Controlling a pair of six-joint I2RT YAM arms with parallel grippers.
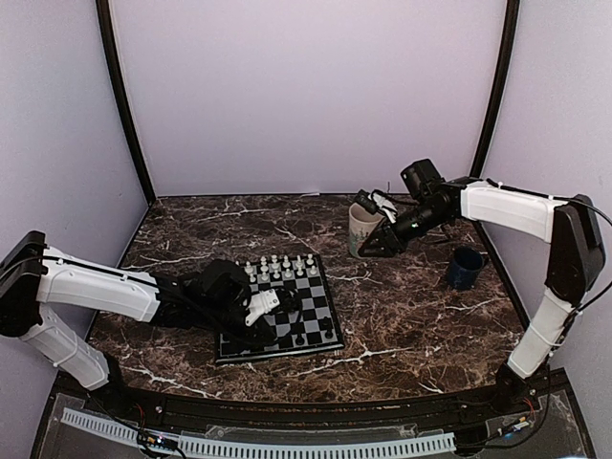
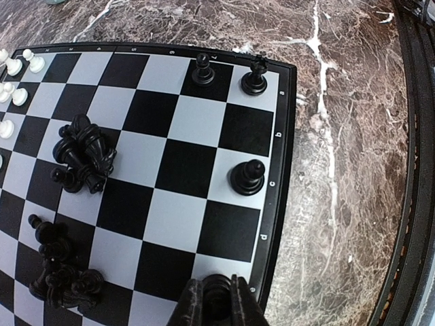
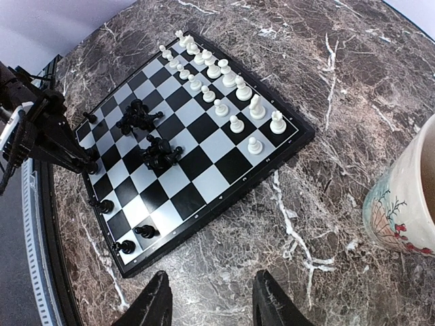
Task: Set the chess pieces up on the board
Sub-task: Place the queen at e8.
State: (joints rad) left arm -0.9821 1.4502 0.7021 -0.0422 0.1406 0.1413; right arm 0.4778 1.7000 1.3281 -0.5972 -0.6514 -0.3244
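The board (image 1: 277,352) lies in the middle of the table. White chess pieces (image 1: 280,266) stand in two rows along its far side. Loose black pieces lie in two heaps (image 2: 85,153) (image 2: 61,272) mid-board. Four black pieces (image 2: 247,176) stand near the board's edge (image 2: 285,156). My left gripper (image 2: 217,307) is shut on a black piece (image 2: 216,291) that sits on a light square in the edge row. My right gripper (image 3: 212,292) hangs open over bare marble beside the board (image 3: 224,197), with nothing between its fingers.
A cream patterned mug (image 1: 363,228) stands right of the board, close under the right gripper (image 1: 378,239). A dark blue mug (image 1: 466,268) sits further right. Walls enclose the table on three sides.
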